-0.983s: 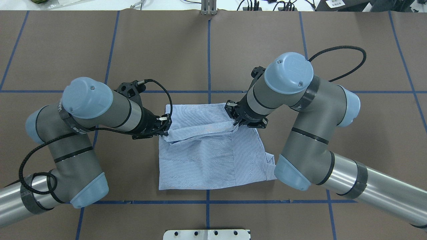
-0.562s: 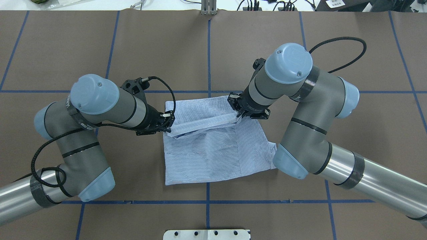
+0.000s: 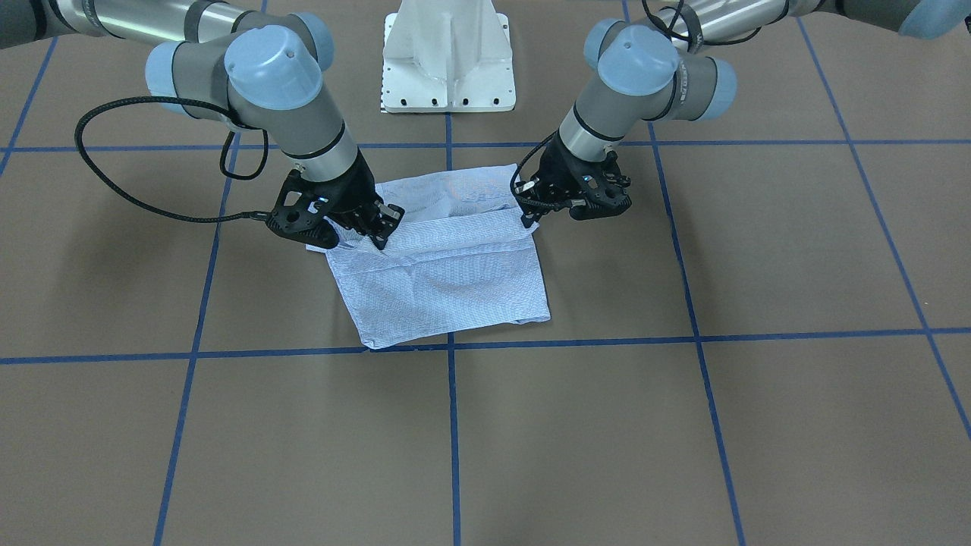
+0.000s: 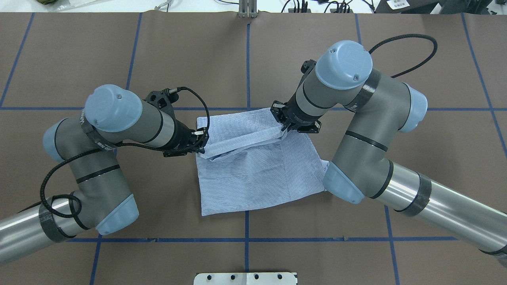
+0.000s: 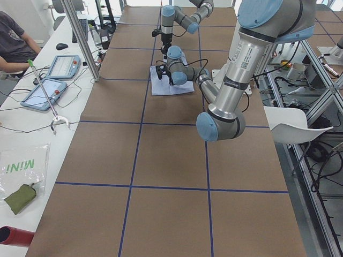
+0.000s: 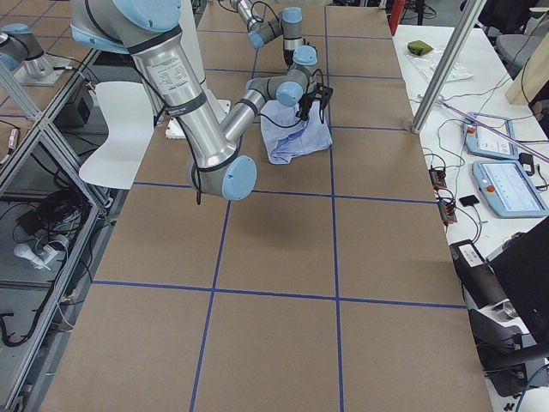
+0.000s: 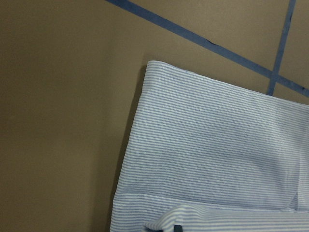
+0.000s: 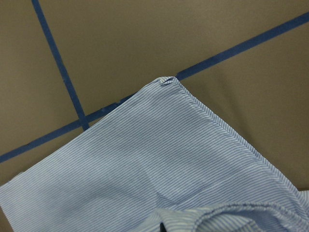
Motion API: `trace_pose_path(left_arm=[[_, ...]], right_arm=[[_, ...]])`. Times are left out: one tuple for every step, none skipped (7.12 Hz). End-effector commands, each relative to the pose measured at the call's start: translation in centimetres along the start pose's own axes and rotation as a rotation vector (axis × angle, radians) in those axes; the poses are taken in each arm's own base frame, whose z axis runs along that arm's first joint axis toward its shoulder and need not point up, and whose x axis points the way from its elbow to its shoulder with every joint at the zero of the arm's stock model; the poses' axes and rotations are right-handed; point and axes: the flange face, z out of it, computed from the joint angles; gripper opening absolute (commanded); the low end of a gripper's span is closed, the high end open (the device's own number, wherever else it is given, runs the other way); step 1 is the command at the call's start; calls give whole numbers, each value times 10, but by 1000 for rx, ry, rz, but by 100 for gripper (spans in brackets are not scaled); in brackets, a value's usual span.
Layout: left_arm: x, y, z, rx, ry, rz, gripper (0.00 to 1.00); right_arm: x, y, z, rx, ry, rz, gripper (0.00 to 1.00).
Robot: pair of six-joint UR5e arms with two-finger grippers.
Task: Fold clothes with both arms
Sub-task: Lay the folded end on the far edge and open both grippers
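My shirt [image 4: 257,178] is light blue with thin white stripes. It lies folded on the brown table [image 4: 119,47]. My left gripper [image 4: 202,145] and right gripper [image 4: 286,127] each pinch one end of a raised fold near its far edge.

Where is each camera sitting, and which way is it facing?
Front-facing: across the table, looking steeply down at the robot; white base, left arm, right arm.
Overhead: behind the robot, looking forward and down; both arms.
Exterior left: table's left end, along it; left arm nearest.
Exterior right: table's right end; right arm nearest.
Left wrist: down onto pinstriped shirt corner; no arm.
Right wrist: likewise.
Shared: wrist views both show blue tape.
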Motion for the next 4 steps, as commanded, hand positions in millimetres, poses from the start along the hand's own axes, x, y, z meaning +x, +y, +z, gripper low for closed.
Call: trace_pose_path(left_arm=[[0, -5, -3, 9, 2, -6, 42], [1, -5, -4, 10, 3, -12, 99], [0, -11, -7, 19, 3, -19, 100], [-1, -17, -10, 29, 3, -24, 100]], right_arm=[[-8, -6, 3, 5, 3, 5, 99], [-12, -9, 3, 8, 2, 8, 100], [-13, -17, -5, 10, -7, 17, 100], [-18, -17, -11, 10, -19, 16, 100]])
